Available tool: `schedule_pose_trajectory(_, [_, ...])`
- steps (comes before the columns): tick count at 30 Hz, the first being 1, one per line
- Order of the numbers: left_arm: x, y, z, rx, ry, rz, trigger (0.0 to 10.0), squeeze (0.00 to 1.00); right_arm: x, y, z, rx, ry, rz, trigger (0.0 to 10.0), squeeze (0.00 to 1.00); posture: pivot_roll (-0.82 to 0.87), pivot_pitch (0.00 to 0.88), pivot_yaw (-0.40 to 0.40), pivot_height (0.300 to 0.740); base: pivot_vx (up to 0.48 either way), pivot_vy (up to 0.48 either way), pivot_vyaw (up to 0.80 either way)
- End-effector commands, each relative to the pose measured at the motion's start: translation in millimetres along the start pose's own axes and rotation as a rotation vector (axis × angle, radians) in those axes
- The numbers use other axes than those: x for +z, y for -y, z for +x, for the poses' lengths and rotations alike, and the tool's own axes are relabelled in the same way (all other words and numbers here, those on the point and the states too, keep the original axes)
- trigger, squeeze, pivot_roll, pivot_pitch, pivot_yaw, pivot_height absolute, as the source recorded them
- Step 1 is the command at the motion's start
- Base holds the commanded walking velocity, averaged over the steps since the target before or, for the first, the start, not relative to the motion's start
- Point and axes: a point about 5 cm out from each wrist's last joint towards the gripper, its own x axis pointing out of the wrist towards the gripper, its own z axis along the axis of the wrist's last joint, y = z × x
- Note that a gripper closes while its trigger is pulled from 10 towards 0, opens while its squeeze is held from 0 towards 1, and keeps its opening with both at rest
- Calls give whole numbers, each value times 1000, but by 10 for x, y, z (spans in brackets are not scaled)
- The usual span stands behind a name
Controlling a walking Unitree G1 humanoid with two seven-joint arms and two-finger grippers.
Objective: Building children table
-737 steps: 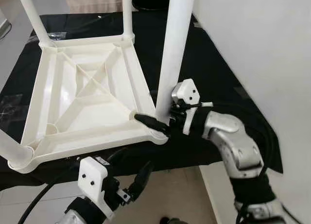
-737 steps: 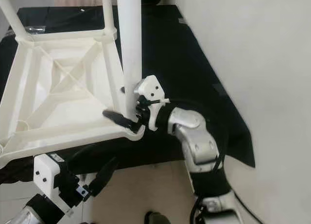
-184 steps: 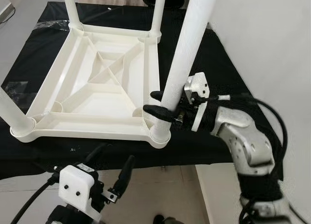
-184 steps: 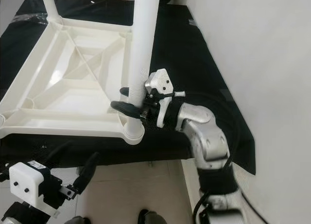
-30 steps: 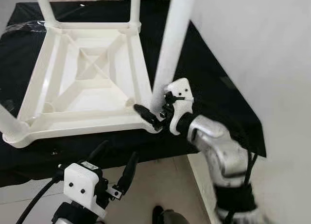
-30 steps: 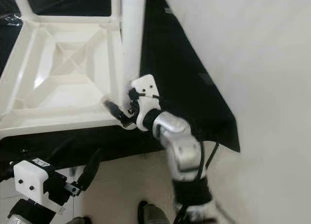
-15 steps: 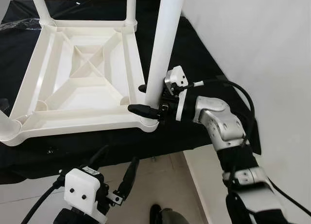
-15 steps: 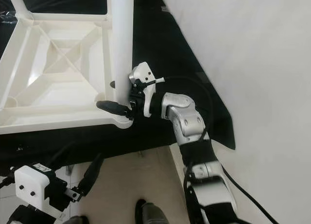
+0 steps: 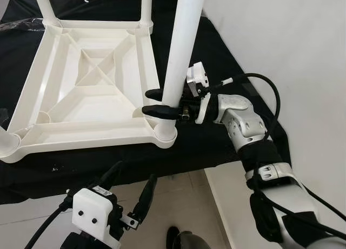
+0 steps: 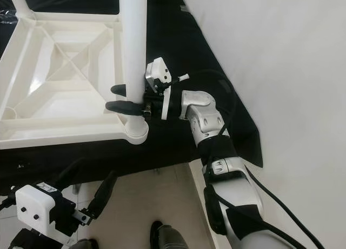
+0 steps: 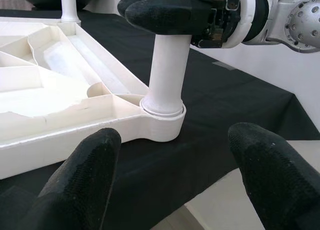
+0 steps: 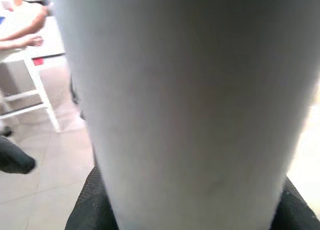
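Where cloth (image 9: 227,60) edge nears wall, right gripper (image 9: 162,101) pinching table leg (image 9: 181,44).

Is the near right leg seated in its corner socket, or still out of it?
Seated: the leg stands upright with its base inside the socket of the upturned tabletop, right gripper clamped around it.

I'm looking at what is reading as a plain indoor room, likely a home: pale floor tiles (image 9: 178,189) are showing below the black cloth (image 9: 227,60), and a bare white wall (image 9: 281,38) is rising just beside it. Beyond the cloth, a person's arm (image 12: 22,25) is resting over white furniture (image 12: 30,90).
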Motion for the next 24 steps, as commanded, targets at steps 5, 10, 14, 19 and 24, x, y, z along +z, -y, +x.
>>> schedule_pose_trajectory(5, [-10,-22,-11,13,-1,-5,10000,0,-319,-105,-270,-843,-230,-60,0,0,83,250,-150,740,0,0,0])
schedule_pose_trajectory(10, [-45,-86,49,2,3,-6,10000,0,-434,-707,-108,-1021,-227,-12,0,0,57,215,-100,740,0,0,0])
schedule_pose_trajectory(14, [-79,-81,79,-5,2,-12,10000,0,-446,-676,36,-978,-196,0,0,0,70,200,-106,740,0,0,0])
schedule_pose_trajectory(19, [-79,-81,84,3,7,-6,10000,0,-372,-702,173,-931,-157,43,10000,0,75,200,-116,740,0,0,0])
schedule_pose_trajectory(24, [-67,-78,77,10,11,0,10000,0,-295,-748,242,-763,-108,80,10000,1000,79,204,-123,740,0,0,0])
